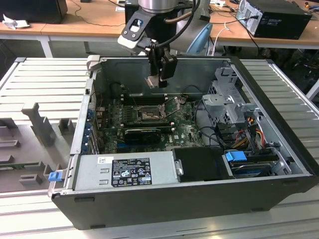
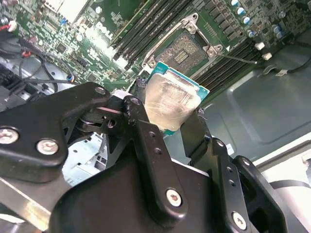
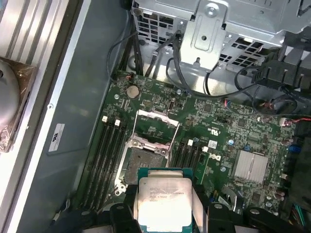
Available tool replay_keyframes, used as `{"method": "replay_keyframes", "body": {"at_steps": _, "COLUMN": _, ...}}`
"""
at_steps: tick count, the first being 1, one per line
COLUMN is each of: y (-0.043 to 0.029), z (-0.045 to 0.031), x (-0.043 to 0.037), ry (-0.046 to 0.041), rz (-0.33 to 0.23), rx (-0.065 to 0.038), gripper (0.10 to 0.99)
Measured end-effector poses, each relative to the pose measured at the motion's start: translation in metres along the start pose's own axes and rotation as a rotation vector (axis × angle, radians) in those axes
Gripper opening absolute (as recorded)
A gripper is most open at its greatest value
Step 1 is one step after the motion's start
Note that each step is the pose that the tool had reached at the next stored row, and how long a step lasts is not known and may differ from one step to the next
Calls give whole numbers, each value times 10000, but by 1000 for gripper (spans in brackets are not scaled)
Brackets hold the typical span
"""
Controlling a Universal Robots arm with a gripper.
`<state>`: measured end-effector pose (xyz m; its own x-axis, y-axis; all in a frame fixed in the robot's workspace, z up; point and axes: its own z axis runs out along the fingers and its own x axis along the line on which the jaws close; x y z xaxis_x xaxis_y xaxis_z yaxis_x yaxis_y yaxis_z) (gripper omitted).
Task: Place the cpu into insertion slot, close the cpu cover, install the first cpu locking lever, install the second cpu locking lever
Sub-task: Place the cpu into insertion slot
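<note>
1. The jaws are closed on the cpu [image 2: 170, 99], which is pinched by two opposite edges in the gripper [image 2: 164, 113], its pale metal face in plain sight.
2. The chip is held in the air, clear of the green motherboard [image 3: 233, 131].
3. The insertion slot [image 3: 143, 162] is left uncovered, with the cpu cover [image 3: 155, 125] swung up at its far edge.
4. The slot is judged to lie below the jaws and slightly ahead of them, so placement is not yet done.
</note>
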<state>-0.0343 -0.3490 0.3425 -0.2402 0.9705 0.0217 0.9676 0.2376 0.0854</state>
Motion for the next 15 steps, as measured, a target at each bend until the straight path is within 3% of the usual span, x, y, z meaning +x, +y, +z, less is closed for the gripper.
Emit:
{"method": "replay_keyframes", "body": {"at_steps": 4, "y": -2, "z": 27, "x": -1, "ry": -71, "rz": 820, "rx": -17, "gripper": 529}}
{"method": "replay_keyframes", "body": {"at_steps": 9, "y": -4, "z": 46, "x": -1, "ry": -107, "rz": 1261, "rx": -28, "gripper": 529}}
{"method": "replay_keyframes", "body": {"at_steps": 13, "y": -15, "z": 173, "x": -4, "ry": -116, "rz": 1353, "rx": -29, "gripper": 529}}
{"method": "replay_keyframes", "body": {"at_steps": 15, "y": -16, "z": 192, "x": -3, "ry": -127, "rz": 1491, "rx": -25, "gripper": 529}}
